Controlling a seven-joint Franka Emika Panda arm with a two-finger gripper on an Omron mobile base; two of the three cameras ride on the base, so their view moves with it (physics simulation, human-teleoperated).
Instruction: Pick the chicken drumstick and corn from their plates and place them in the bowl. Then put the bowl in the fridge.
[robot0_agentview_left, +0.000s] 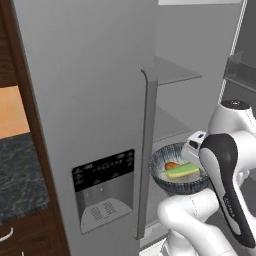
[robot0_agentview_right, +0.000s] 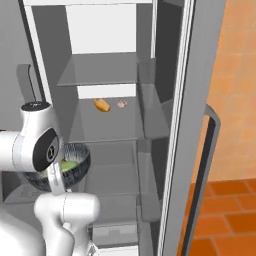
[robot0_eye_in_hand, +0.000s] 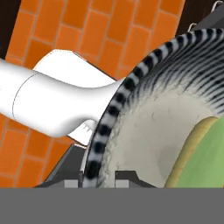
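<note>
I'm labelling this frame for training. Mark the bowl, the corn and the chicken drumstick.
bowl (robot0_agentview_left: 167, 183): left base view, patterned outer wall at the front.
corn (robot0_agentview_left: 183, 171): left base view, middle of the cob.
chicken drumstick (robot0_agentview_left: 171, 165): left base view, orange-brown meat.

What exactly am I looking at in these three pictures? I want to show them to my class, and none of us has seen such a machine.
It is a computer-rendered kitchen. A white robot arm with dark joints is in front of a tall grey fridge whose door stands open. Two pictures come from cameras behind the arm, left and right; the third looks along its hand. The two-finger gripper sits astride the rim of a dark, stripe-patterned round bowl. Inside lie a small orange-brown drumstick and a yellow corn cob with green husk. Two small foods rest on a grey shelf above.
</note>
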